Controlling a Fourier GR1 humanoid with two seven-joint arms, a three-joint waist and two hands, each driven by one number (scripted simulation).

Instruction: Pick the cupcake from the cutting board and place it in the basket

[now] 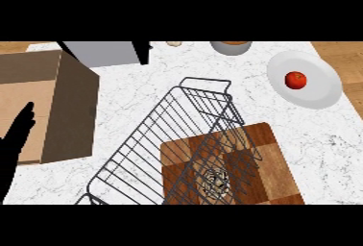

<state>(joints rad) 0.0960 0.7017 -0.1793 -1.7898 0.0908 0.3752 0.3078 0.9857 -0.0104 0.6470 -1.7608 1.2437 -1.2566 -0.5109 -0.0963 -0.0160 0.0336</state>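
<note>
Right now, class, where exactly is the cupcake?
In the head view the cupcake sits low and centre-right on the wooden cutting board, seen through the wire basket wires.

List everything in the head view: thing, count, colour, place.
counter: 1, white marbled, fills most of the view
wire basket: 1, dark grey, centre, running diagonally and overlapping the cutting board's left part
cutting board: 1, brown checkered wood, lower right of centre
cupcake: 1, dark and pale speckled, on the cutting board, seen through the basket wires
plate: 1, white, upper right
tomato: 1, red, on the plate
bowl or cup: 1, grey, top edge, cut off
cardboard box: 1, brown, open, left
grey block: 1, grey, top left behind the box
small pale item: 1, top edge, too small to identify
left hand: 1, black, left edge, open, fingers up, resting
right hand: not in view
</note>
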